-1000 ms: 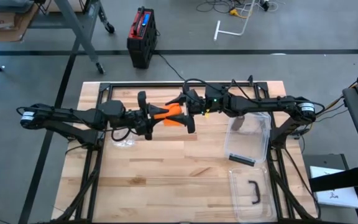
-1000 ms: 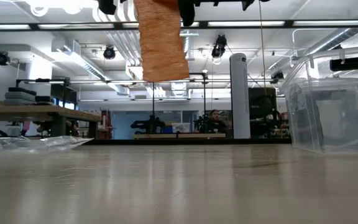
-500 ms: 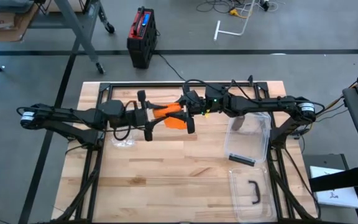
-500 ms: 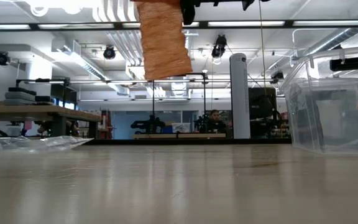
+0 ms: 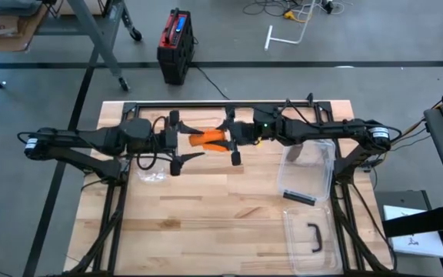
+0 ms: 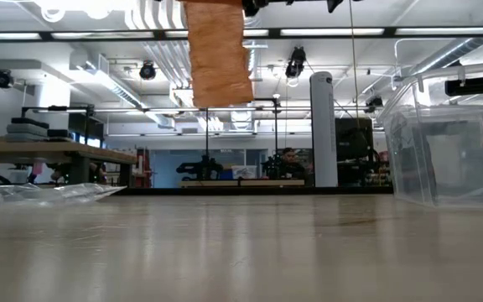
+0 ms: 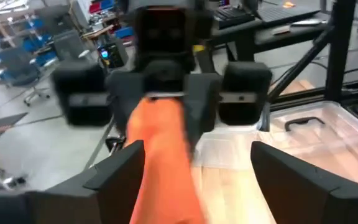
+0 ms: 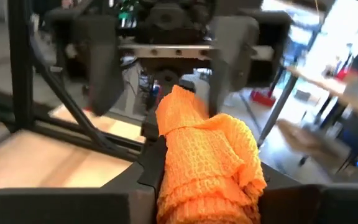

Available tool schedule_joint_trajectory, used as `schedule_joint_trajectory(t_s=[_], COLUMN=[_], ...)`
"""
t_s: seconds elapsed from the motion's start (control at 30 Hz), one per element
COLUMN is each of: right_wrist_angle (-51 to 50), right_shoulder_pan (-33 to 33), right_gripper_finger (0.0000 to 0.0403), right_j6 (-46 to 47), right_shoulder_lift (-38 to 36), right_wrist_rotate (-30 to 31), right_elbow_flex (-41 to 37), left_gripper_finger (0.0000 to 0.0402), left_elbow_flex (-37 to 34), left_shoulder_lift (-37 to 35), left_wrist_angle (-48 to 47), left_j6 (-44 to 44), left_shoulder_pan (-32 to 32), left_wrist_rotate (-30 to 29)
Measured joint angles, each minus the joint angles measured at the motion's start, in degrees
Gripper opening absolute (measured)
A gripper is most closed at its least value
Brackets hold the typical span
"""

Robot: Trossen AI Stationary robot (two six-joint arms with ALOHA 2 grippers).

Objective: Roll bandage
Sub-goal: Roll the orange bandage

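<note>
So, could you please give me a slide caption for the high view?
Right hand grips the orange bandage above the table; left hand open beside it.

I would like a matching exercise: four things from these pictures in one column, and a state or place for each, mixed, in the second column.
1. left gripper
2. right gripper
3. orange bandage
4. clear plastic bin

a. held above the table
b. fingers spread wide, holding nothing
c. standing on the table's right part
d. shut on the bandage

Pairs: 1-b, 2-d, 3-a, 4-c
</note>
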Motion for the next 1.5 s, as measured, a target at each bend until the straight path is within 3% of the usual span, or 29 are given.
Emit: schedule_joint_trajectory(t_s=[0.13,0.37,0.63,0.83,1.2,1.37,1.5], right_wrist_angle=[0.11,-0.48,-0.40,-0.37,0.02,0.12,-0.16], right_shoulder_pan=[1.27,2.91,3.11,3.11,3.11,3.11,3.08], right_gripper_finger=[0.0094,0.0090,0.0090,0.0091,0.0091,0.0100,0.0110], right_j6=[-10.56,-27.88,-38.10,-50.27,-58.24,-58.95,-59.02], right_shoulder_lift=[-0.09,-0.11,-0.11,-0.11,-0.11,-0.11,-0.11], right_wrist_rotate=[0.16,-0.36,-0.05,2.15,4.49,4.49,4.71], right_elbow_flex=[0.01,0.06,0.06,0.06,0.06,0.06,0.06], left_gripper_finger=[0.0280,0.0274,0.0280,0.0275,0.0278,0.0249,0.0199], left_elbow_flex=[-0.04,-0.61,-1.68,-1.70,-1.51,-1.51,-1.51], left_shoulder_lift=[-1.77,-6.80,-5.40,-2.53,1.11,1.59,2.04], left_wrist_angle=[-0.99,-2.51,-1.09,-0.75,1.09,2.75,2.79], left_j6=[-1.57,-9.40,-11.51,-12.88,-12.54,-12.19,-12.23], left_shoulder_pan=[0.44,1.26,2.90,4.57,6.81,6.83,7.01], left_wrist_rotate=[-3.34,-4.26,6.79,7.98,9.01,9.24,9.43])
